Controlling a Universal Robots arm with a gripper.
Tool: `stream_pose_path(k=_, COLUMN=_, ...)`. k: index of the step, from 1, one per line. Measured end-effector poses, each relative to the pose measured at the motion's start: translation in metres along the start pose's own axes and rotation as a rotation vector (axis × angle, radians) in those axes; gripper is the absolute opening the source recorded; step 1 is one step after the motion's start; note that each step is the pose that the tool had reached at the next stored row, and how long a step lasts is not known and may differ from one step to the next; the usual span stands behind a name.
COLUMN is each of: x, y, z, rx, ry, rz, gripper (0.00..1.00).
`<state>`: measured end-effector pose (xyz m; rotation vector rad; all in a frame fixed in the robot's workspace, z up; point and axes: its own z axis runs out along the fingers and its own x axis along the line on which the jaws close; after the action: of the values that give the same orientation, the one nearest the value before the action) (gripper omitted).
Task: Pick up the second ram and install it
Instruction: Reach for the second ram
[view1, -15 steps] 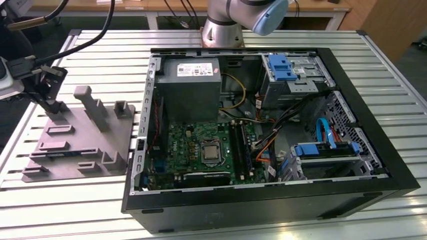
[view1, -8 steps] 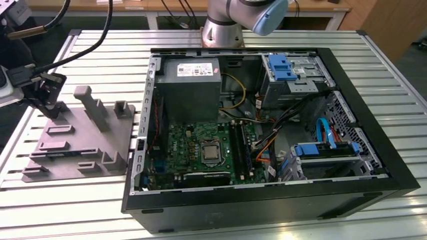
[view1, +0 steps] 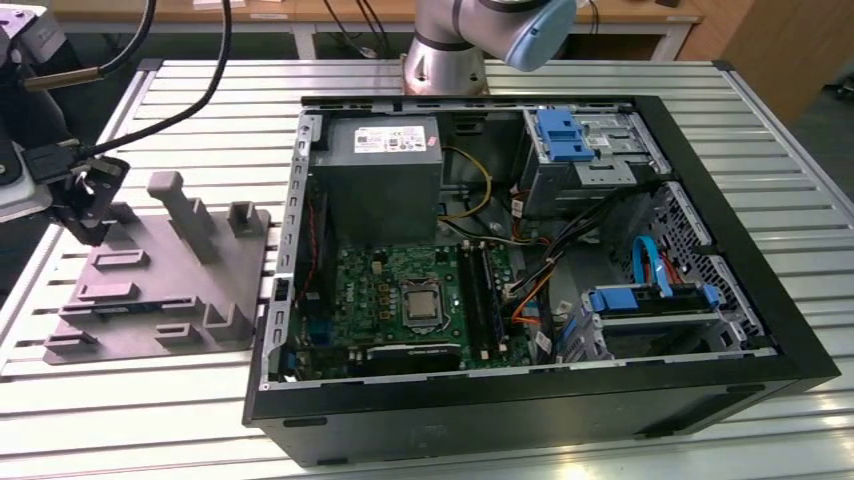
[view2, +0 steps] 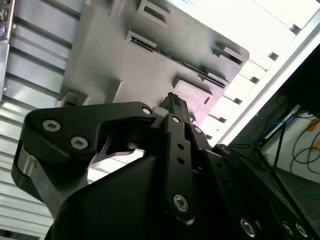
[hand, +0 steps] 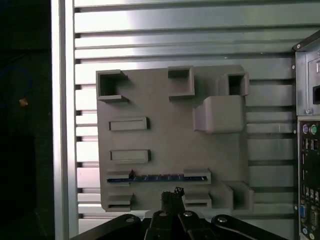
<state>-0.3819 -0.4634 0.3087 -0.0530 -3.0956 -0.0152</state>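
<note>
We take the grey fixture block (view1: 150, 278) (hand: 170, 142) (view2: 115, 55) as our landmark. It lies flat on the slatted metal table (view1: 134, 400). The second ram (hand: 157, 178) stands on its edge in a long narrow slot of this block, near one of the block's long sides. It shows as a thin dark strip with a bluish face, and both its ends are seated in the slot's raised end pieces.

The gripper (view1: 91, 228) (hand: 172, 192) (view2: 173, 99) hangs over the same side of the block, at the block's edge on the exterior view's left. Its fingers (view2: 172, 130) are drawn together into one narrow black tip, and nothing is held between them. In the first wrist view the tip sits just beside the ram's midpoint and apart from it. It looks to be above the block rather than touching it, though we cannot be sure from these angles.

The open computer case (view1: 747, 330) stands just beside the block, on the exterior view's right of it. Its motherboard (view1: 400, 300) faces up, with the black memory slots (view1: 477, 290) running along it.
</note>
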Motion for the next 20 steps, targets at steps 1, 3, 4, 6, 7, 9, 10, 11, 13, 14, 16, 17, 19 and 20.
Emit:
stream_pose_path(k=1, x=-0.0001, y=0.0000, z=0.0018, rx=0.0011, ry=0.0016, rz=-0.018, gripper=0.11)
stream_pose_path(k=3, x=-0.0003, y=-0.0001, z=0.0053, rx=0.0021, ry=0.0023, rz=-0.043, gripper=0.11)
stream_pose_path(k=4, x=-0.0004, y=-0.0001, z=0.0071, rx=0.0023, ry=0.0023, rz=-0.046, gripper=0.11)
stream_pose_path(k=6, x=-0.0006, y=-0.0001, z=0.0108, rx=0.0024, ry=0.0023, rz=-0.048, gripper=0.11)
stream_pose_path(k=7, x=-0.0007, y=-0.0002, z=0.0125, rx=0.0024, ry=0.0024, rz=-0.048, gripper=0.11)
stream_pose_path(k=9, x=-0.0002, y=-0.0007, z=0.0163, rx=0.0024, ry=0.0023, rz=-0.048, gripper=0.11)
stream_pose_path(k=10, x=0.0000, y=-0.0010, z=0.0181, rx=0.0024, ry=0.0023, rz=-0.047, gripper=0.11)
stream_pose_path(k=11, x=0.0003, y=-0.0013, z=0.0199, rx=0.0024, ry=0.0024, rz=-0.047, gripper=0.11)
stream_pose_path(k=13, x=0.0008, y=-0.0019, z=0.0236, rx=0.0024, ry=0.0023, rz=-0.047, gripper=0.11)
stream_pose_path(k=14, x=0.0010, y=-0.0023, z=0.0255, rx=0.0024, ry=0.0023, rz=-0.047, gripper=0.11)
stream_pose_path(k=16, x=0.0014, y=-0.0030, z=0.0291, rx=0.0023, ry=0.0023, rz=-0.046, gripper=0.11)
stream_pose_path(k=17, x=0.0017, y=-0.0034, z=0.0309, rx=0.0023, ry=0.0022, rz=-0.046, gripper=0.11)
stream_pose_path(k=19, x=0.0021, y=-0.0043, z=0.0345, rx=0.0023, ry=0.0023, rz=-0.046, gripper=0.11)
stream_pose_path(k=20, x=0.0022, y=-0.0047, z=0.0363, rx=0.0023, ry=0.0023, rz=-0.046, gripper=0.11)
